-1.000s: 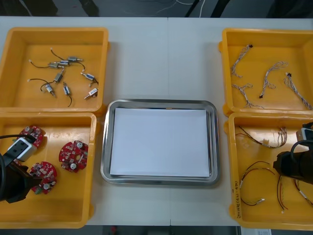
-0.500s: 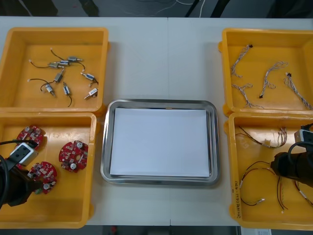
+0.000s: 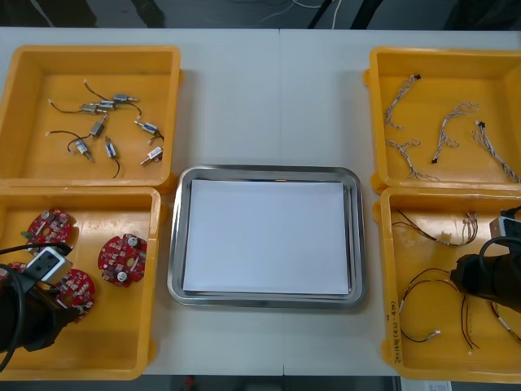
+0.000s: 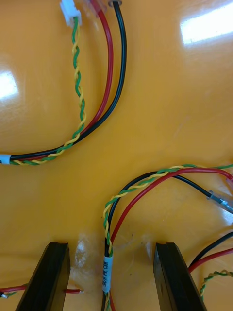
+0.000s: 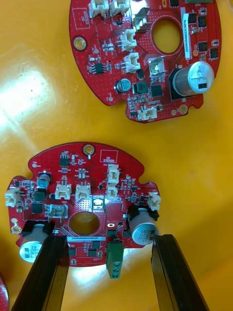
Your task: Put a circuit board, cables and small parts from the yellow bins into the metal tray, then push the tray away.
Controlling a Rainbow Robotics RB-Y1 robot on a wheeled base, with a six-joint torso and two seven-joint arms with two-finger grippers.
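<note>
My left gripper (image 5: 109, 243) stands open in the near left yellow bin (image 3: 98, 358), its fingers on either side of the near edge of a round red circuit board (image 5: 82, 204). From above, that board (image 3: 77, 285) is partly hidden under the left gripper (image 3: 59, 295). Three more boards (image 3: 122, 259) (image 3: 50, 224) lie beside it. My right gripper (image 4: 110, 248) is open low over the near right bin (image 3: 391, 326), with a cable (image 4: 108, 252) of red, black and twisted green-yellow wires running between its fingers. The right gripper (image 3: 476, 281) is at the right edge in the front view.
The metal tray (image 3: 265, 170), white inside, sits in the middle between the bins. The far left bin (image 3: 24, 73) holds several small metal parts (image 3: 106, 130). In the far right bin (image 3: 383, 65) lie twisted blue and white cables (image 3: 448, 130). More cables (image 3: 427, 285) lie near the right gripper.
The left arm has moved toward the table's near edge and a little right, closing in on the nearest board. The right arm has barely moved.
</note>
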